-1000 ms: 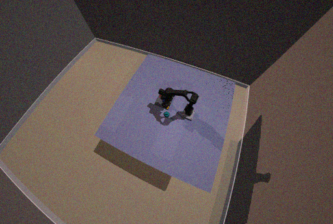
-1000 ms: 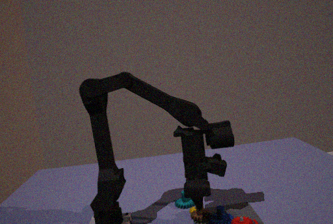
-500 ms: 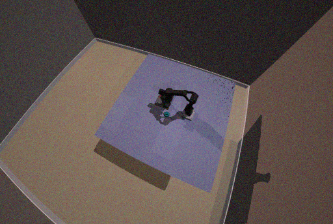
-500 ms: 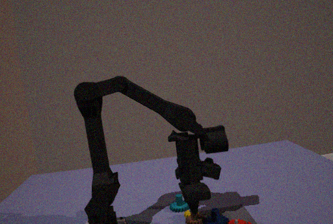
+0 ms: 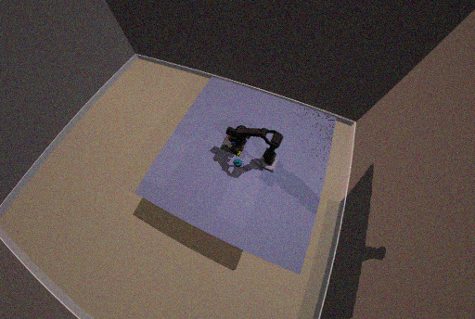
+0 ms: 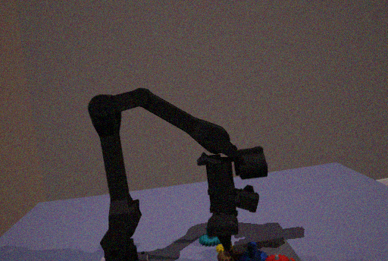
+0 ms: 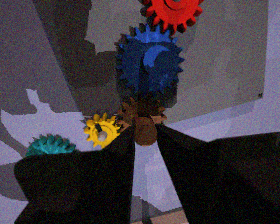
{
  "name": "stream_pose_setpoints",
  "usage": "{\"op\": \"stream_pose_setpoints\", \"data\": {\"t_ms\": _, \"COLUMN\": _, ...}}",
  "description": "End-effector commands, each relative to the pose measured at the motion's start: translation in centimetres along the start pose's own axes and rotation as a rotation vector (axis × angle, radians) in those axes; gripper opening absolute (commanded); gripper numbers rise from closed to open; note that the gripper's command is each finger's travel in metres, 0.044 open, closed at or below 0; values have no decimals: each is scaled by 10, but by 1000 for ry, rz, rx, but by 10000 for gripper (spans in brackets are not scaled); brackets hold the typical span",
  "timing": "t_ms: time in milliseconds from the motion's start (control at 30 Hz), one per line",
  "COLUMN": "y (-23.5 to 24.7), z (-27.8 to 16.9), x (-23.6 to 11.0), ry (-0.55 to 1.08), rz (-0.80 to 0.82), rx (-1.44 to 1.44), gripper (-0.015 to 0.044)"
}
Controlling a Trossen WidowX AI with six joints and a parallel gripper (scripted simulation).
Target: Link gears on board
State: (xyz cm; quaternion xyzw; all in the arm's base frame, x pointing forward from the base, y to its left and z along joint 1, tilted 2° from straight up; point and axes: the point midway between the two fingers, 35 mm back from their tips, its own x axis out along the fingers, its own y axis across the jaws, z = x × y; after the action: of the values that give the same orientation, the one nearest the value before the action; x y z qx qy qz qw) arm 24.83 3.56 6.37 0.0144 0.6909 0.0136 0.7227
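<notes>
My gripper [image 7: 144,129] [image 6: 229,249] points down and is shut on the round knob of a brown gear [image 7: 136,109] [image 6: 226,256]. The brown gear is beside the blue gear and close to the yellow gear; whether it sits flat is hidden. The blue gear [image 7: 130,65] [image 6: 253,254] is on the grey board [image 7: 231,65], between the red gear [image 7: 178,11] [image 6: 280,259] and the brown one. The yellow gear [image 7: 106,130] [image 6: 220,248] [image 5: 239,153] shows its black stripe. A teal gear [image 7: 51,144] [image 6: 208,240] [image 5: 237,162] stands loose on the table.
The table top [image 5: 223,213] [image 6: 68,220] surrounds the board. The arm's base [image 5: 270,158] stands on the table, with the teal gear between its side and the board. The arm's shadow falls across the board and table. The fingers hide part of the board's near edge.
</notes>
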Motion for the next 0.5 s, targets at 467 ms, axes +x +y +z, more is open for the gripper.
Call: {"op": "stream_pose_setpoints", "data": {"t_ms": 467, "y": 0, "z": 0, "x": -48, "ry": -1, "rz": 0, "rx": -48, "gripper": 140}}
